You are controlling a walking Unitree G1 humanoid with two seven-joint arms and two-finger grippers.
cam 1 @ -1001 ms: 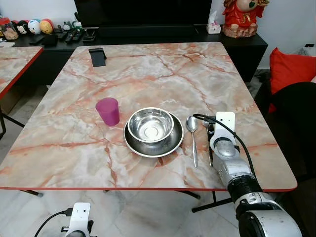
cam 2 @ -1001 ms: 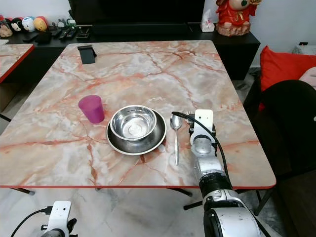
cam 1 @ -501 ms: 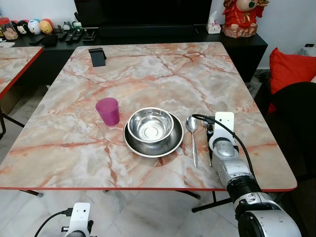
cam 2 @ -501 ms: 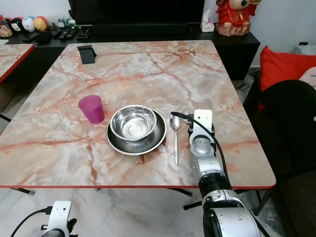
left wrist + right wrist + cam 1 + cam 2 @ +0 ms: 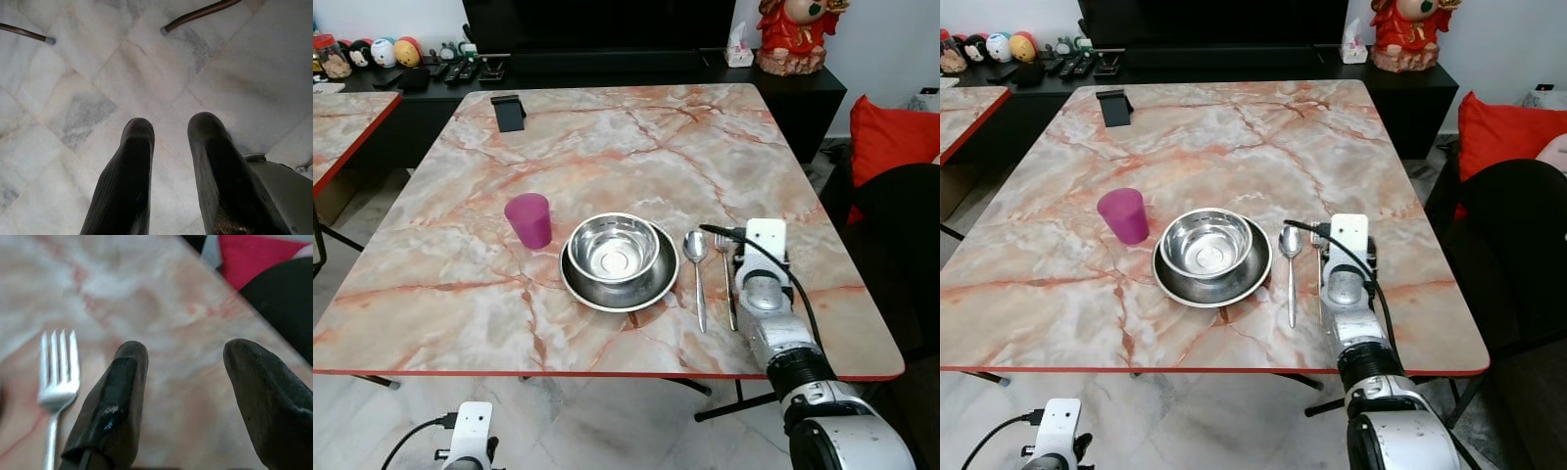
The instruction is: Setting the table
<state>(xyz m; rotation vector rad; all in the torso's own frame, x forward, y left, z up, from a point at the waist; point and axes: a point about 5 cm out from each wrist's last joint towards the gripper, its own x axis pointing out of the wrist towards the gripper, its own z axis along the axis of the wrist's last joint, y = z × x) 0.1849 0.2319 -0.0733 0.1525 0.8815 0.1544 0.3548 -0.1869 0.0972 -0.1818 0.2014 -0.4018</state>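
Resting low over the marble table (image 5: 636, 147) near its front right corner, the right gripper (image 5: 183, 382) has its two black fingers spread wide with nothing between them. A fork (image 5: 727, 279) lies flat on the tabletop just beside that gripper, on its left, tines pointing away from the robot. Left of the fork lies a spoon (image 5: 697, 269), parallel to it. Further left, a steel bowl (image 5: 613, 247) sits inside a steel plate (image 5: 641, 292), and a purple cup (image 5: 529, 219) stands upright beside them. A black phone stand (image 5: 509, 112) sits at the far edge. Below the table, the left gripper (image 5: 168, 129) hangs over the tiled floor (image 5: 98, 73), fingers slightly parted and empty.
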